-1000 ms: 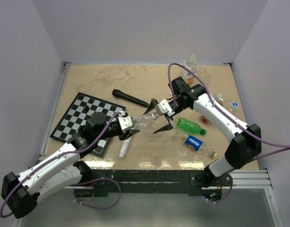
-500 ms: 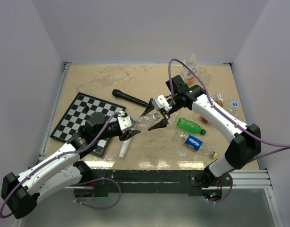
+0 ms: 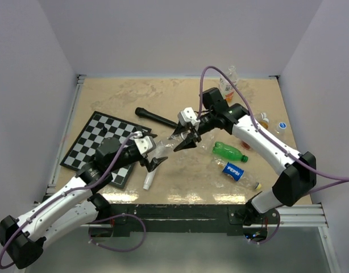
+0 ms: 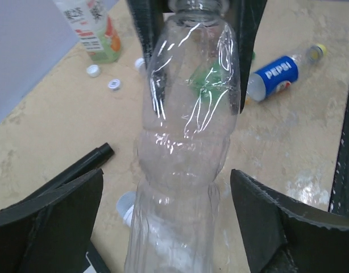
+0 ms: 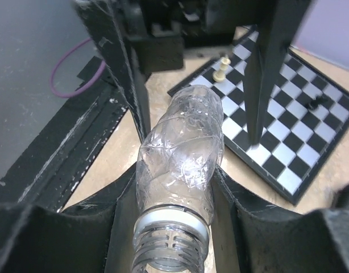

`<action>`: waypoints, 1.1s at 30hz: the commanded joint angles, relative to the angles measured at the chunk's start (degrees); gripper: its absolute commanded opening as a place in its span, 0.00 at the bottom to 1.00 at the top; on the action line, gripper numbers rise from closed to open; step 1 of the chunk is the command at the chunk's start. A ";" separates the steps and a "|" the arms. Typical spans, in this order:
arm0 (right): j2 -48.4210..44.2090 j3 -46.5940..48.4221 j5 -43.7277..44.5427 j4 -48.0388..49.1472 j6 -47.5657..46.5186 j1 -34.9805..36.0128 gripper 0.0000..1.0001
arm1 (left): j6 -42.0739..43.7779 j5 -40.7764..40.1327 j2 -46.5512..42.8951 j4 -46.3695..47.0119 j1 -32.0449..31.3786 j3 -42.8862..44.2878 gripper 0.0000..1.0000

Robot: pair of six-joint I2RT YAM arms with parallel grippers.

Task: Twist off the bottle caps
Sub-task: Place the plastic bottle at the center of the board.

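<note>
Top external view: the clear bottle (image 3: 165, 148) is held slantwise above the middle of the table (image 3: 180, 96), with one arm at each end. The right gripper (image 3: 183, 138) is at its 2 o'clock end and clamped on it just below the neck. In the right wrist view both pads (image 5: 61, 233) press into the crinkled plastic. That bottle's mouth is bare, threads showing, nothing screwed on. The left gripper (image 3: 150, 153) is at the 8 o'clock end with its fingers (image 4: 49, 216) spread wide. There's one on each side of the bottle's lower body, both clear of it, so it's gripping nothing.

Now the bottle caps (image 4: 93, 70): the left wrist view has three small white ones loose on the table at about 10 to 11 o'clock in the frame. They're near a tea bottle (image 4: 89, 25) with an orange and green label. From above, a blue cap (image 3: 283, 126) sits by the table's 3 o'clock edge.

Other stuff: a green bottle (image 3: 228, 151) and a Pepsi bottle (image 3: 234, 170) lie at roughly 4 o'clock from the clear one, the Pepsi with a yellowish cap on. There's a chessboard (image 3: 98, 139) at 9 o'clock and a black stick-like thing (image 3: 157, 118) at 11 o'clock. A white tube (image 3: 147, 181) lies at 6 o'clock, just below the left gripper. The clear bottle doesn't touch the table.
</note>
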 commanded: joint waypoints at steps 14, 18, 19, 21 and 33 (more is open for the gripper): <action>11.53 19.20 54.07 9.72 32.34 -13.27 0.25 | 0.71 -29.57 -8.92 1.47 0.74 0.49 1.00; 18.82 28.95 58.92 5.17 32.08 -13.54 0.26 | 1.06 -28.60 -9.01 0.76 0.83 0.84 0.99; 21.10 31.76 59.01 3.50 32.16 -13.62 0.26 | 1.06 -28.51 -9.10 0.67 0.92 0.76 0.99; 24.88 36.25 59.19 0.07 32.25 -13.97 0.27 | 1.15 -28.24 -9.36 0.67 0.92 0.76 0.99; 35.27 45.41 59.28 -5.57 32.60 -16.79 0.32 | 1.41 -27.10 -9.19 0.67 1.09 0.67 0.99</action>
